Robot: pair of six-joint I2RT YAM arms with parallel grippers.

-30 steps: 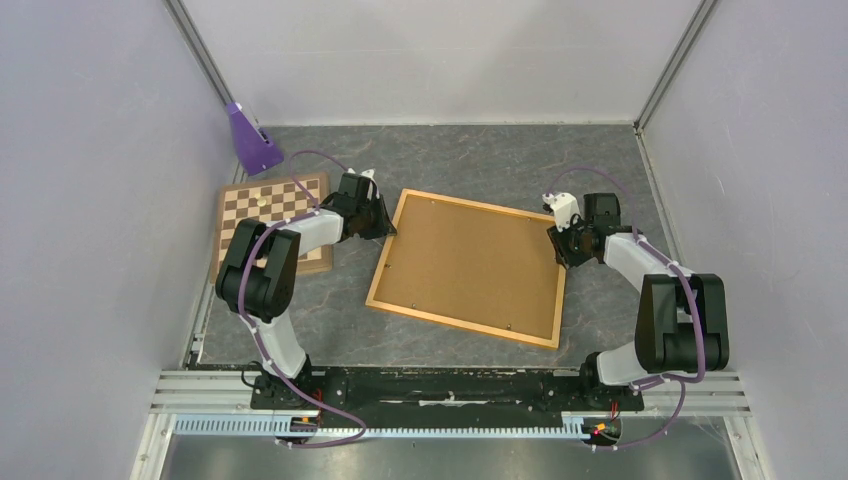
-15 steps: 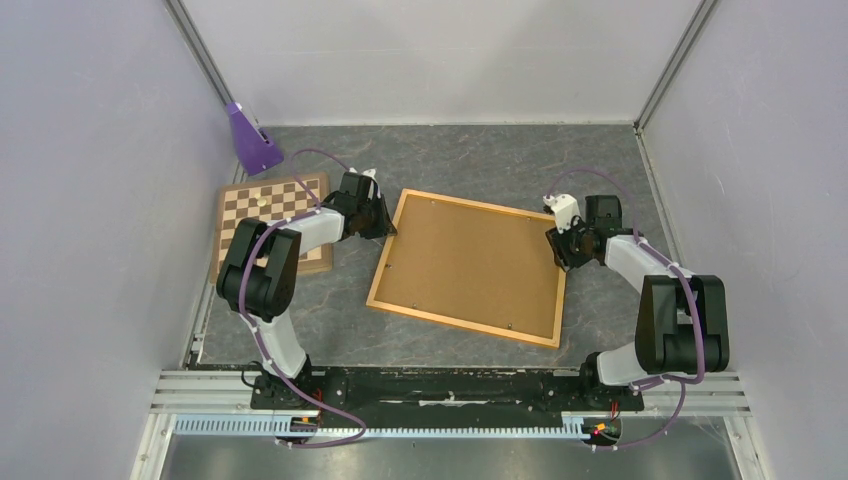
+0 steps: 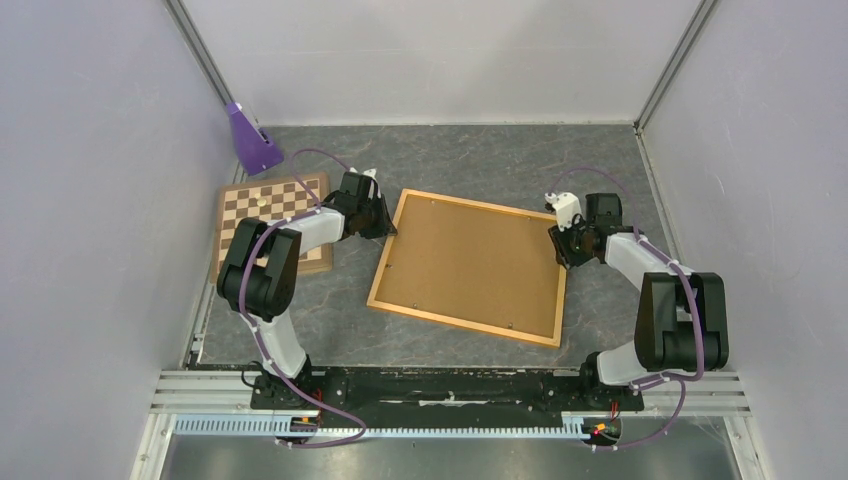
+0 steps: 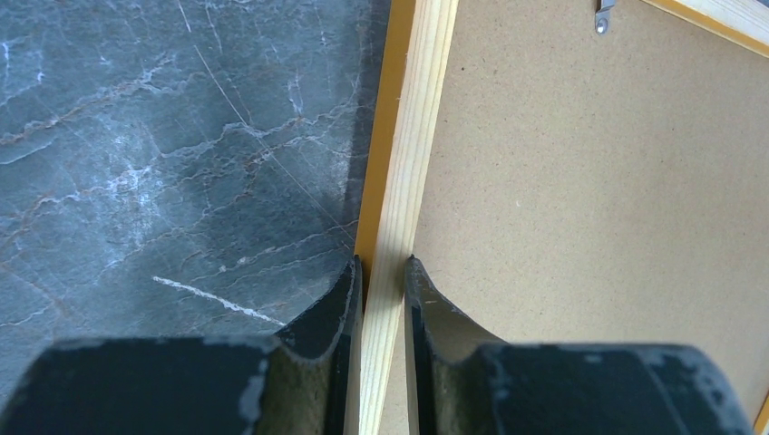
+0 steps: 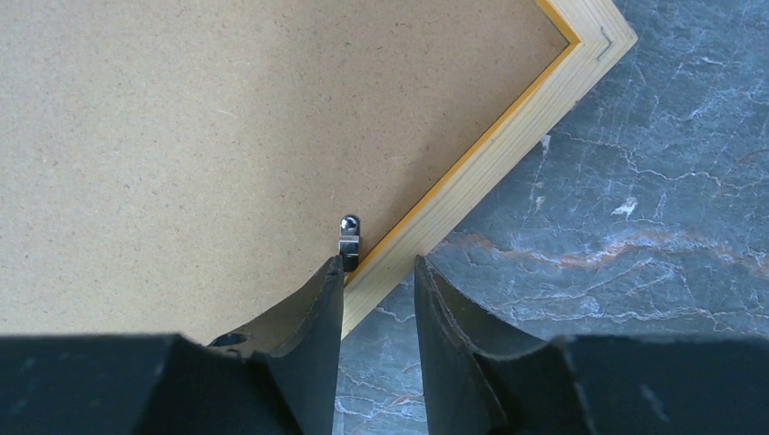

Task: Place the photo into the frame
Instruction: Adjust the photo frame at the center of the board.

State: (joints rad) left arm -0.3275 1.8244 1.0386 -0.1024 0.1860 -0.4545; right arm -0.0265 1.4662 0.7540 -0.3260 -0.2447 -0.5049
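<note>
The frame [image 3: 460, 323] lies back-up in the middle of the table, with its brown fibreboard back [image 3: 470, 262] showing. The photo is out of view. My left gripper [image 3: 385, 226] is shut on the frame's left rail [image 4: 408, 163], one finger on each side of it. My right gripper [image 3: 560, 246] is open at the frame's right rail [image 5: 472, 177]. Its left finger [image 5: 317, 308] is over the back beside a small metal clip [image 5: 348, 234], and its right finger [image 5: 444, 317] is over the table. The rail runs between its fingertips.
A brown-and-white chessboard [image 3: 262, 212] lies left of the frame, under my left arm. A purple wedge-shaped object [image 3: 250, 140] stands at the back left. Grey walls enclose the marbled table [image 3: 470, 165] on three sides.
My right gripper has stayed in place at the frame's right rail. The frame and my left gripper have not visibly moved.
</note>
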